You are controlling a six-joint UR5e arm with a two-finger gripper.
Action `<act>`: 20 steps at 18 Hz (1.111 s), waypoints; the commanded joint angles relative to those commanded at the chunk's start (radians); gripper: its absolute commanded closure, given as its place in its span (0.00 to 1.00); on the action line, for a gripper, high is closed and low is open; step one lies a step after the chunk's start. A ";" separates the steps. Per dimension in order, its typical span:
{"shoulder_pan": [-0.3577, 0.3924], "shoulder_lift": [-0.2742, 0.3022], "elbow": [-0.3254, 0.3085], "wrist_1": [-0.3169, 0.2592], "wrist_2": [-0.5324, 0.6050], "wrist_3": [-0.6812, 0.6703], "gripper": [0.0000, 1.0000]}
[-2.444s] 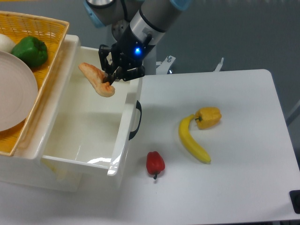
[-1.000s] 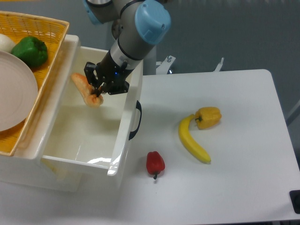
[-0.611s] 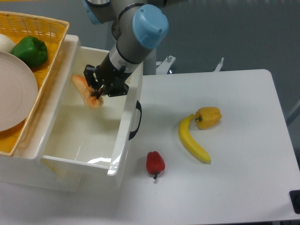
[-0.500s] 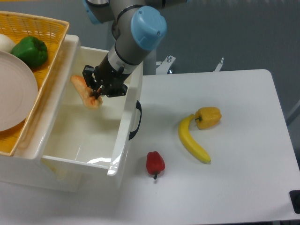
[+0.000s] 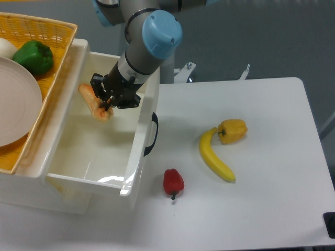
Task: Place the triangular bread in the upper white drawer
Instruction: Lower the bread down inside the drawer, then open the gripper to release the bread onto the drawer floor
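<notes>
The triangular bread (image 5: 93, 101) is a golden-orange pastry held tilted inside the upper white drawer (image 5: 137, 154), near its back left part. My gripper (image 5: 106, 102) is shut on the bread's right end and reaches down into the drawer from the back right. The drawer is pulled open toward the right, with a dark handle (image 5: 153, 134) on its right wall. Whether the bread touches the drawer floor cannot be told.
A yellow wicker basket (image 5: 49, 78) at the left holds a green pepper (image 5: 33, 56) and a pale plate (image 5: 15, 102). On the white table (image 5: 272, 183) lie a red pepper (image 5: 173, 182), a banana (image 5: 213, 156) and a yellow bell pepper (image 5: 233, 129).
My gripper has carried the bread from over the drawer's back right wall leftward and down into the drawer. In the last half second it shifted only slightly left.
</notes>
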 joint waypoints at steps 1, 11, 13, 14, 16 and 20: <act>-0.005 0.000 0.000 0.000 0.000 0.000 0.98; -0.006 0.008 0.003 0.003 -0.002 0.009 0.74; -0.006 0.009 0.006 0.005 -0.002 0.014 0.63; -0.006 0.009 0.011 0.003 -0.002 0.014 0.63; -0.006 0.009 0.011 0.005 -0.002 0.014 0.56; -0.005 0.012 0.015 0.005 -0.002 0.014 0.52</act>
